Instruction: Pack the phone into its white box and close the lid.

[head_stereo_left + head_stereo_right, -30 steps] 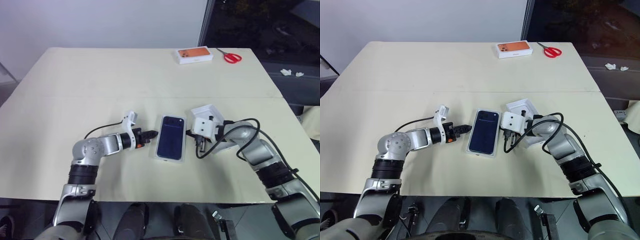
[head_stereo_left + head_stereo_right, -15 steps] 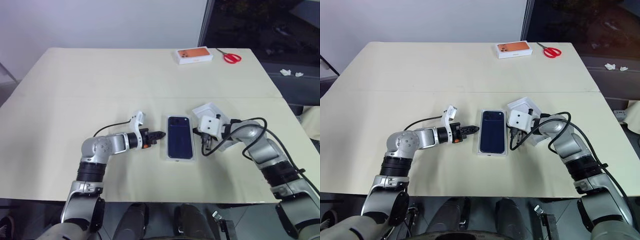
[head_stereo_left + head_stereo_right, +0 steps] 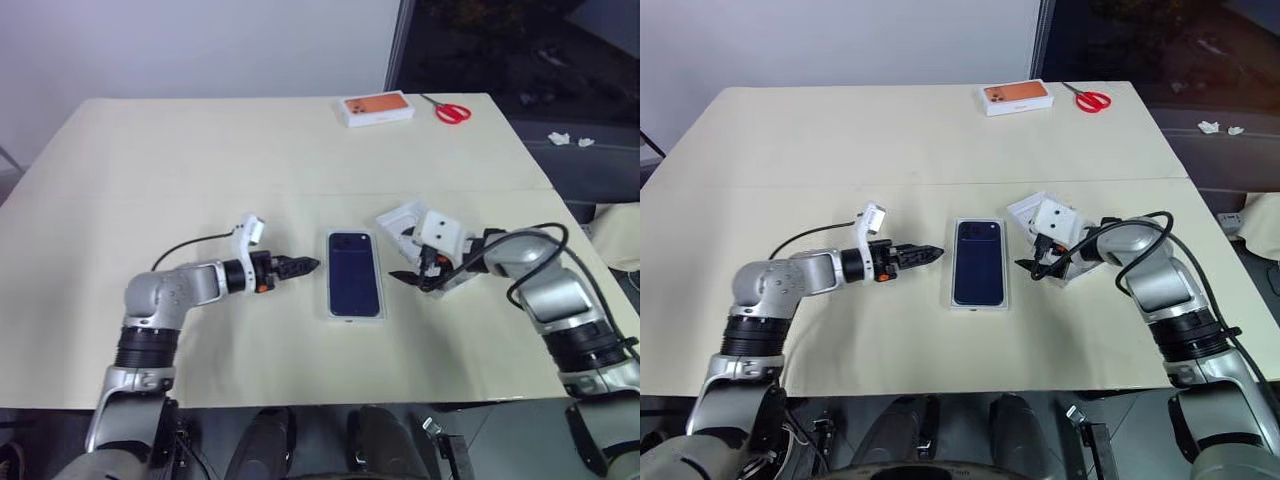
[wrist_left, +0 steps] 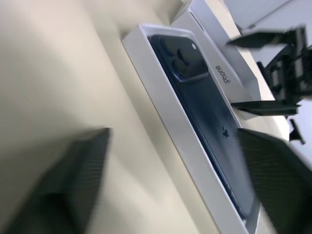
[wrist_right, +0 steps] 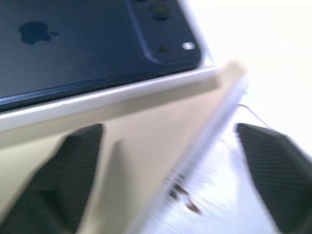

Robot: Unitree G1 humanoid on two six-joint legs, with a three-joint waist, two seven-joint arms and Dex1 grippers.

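Phone [image 3: 354, 274] is seated in the white box [image 3: 331, 300], mid-frame. Lid [image 4: 222, 73] is seen just beside it. Left gripper [image 3: 303, 266] and right gripper [image 3: 405, 277] are spread, nothing pinched. Next, probably: lid gets grabbed, lined up, pressed on.

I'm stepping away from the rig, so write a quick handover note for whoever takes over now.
Left gripper: open, empty, left of the white box.
Right gripper: open, empty, on its right.
Phone lies back-up inside the box at the table's middle.
Done: phone packed.
Left: the lid, apparently the white piece by the right gripper, must go on.
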